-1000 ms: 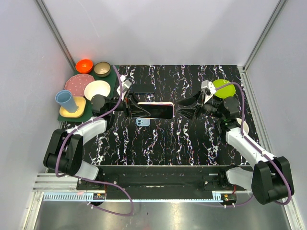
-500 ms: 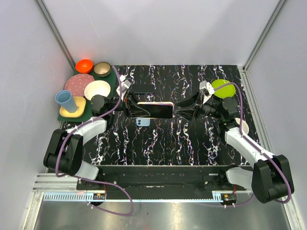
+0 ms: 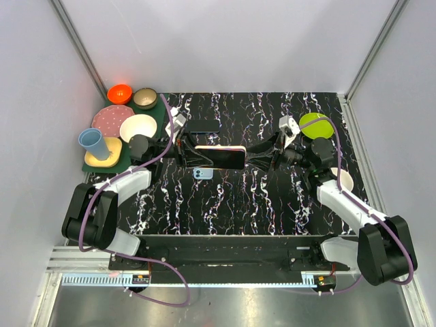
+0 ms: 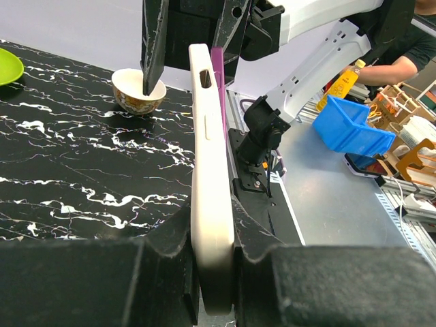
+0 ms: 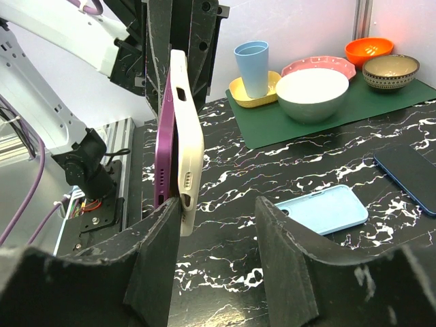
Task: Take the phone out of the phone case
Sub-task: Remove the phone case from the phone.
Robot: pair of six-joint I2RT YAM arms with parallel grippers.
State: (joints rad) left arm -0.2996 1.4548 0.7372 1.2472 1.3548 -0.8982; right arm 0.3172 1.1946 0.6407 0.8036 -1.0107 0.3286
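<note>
Overhead: black marbled table (image 3: 225, 197), grey walls (image 3: 225, 41); left jaws clamp cased phone (image 3: 220, 157), right jaws open.

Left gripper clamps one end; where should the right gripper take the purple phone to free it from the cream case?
Probably at the free end facing the right gripper, approaching endwise. The phone stands on edge, its purple side proud of the case there; the left gripper covers the other end.

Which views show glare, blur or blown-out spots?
Top external: even light, but the orange bowl glows, overexposed. Left wrist: the phone case is sharp, while the dark foreground lacks detail. Right wrist: sharp back to the white bowl, with no glare.
</note>
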